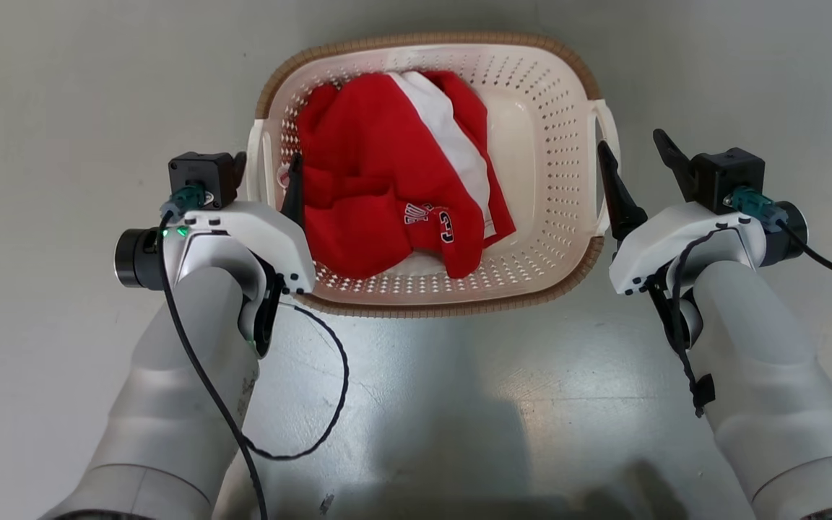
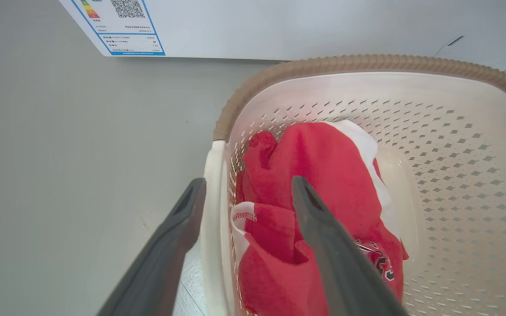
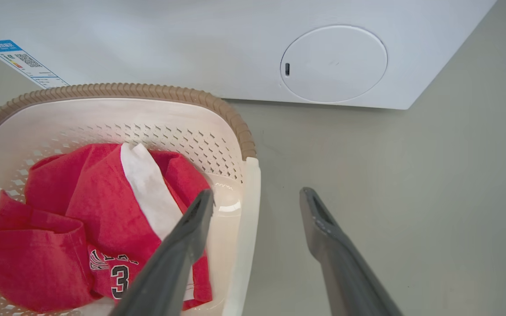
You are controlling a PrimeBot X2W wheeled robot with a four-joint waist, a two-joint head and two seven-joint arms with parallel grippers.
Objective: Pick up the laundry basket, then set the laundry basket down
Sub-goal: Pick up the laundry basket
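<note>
The laundry basket [image 1: 546, 108] sits on the floor [image 1: 62, 87], close to the washing machine [image 3: 147, 35]. The left pincer [image 1: 266, 165] and right pincer [image 1: 631, 142] are both wide open, one finger inside the basket, one outside. If one side slips, the basket could tip, or a finger could snag the red shirt [image 1: 380, 195]. Open floor lies on both sides

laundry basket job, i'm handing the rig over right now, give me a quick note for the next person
The laundry basket sits on the floor before the white machine, not gripped.
The left gripper is open, straddling the left handle, one finger inside over the red shirt.
The right gripper is open, straddling the right handle.
Done: both grippers are at the handles.
Left, apparently: close, lift, set down.
</note>
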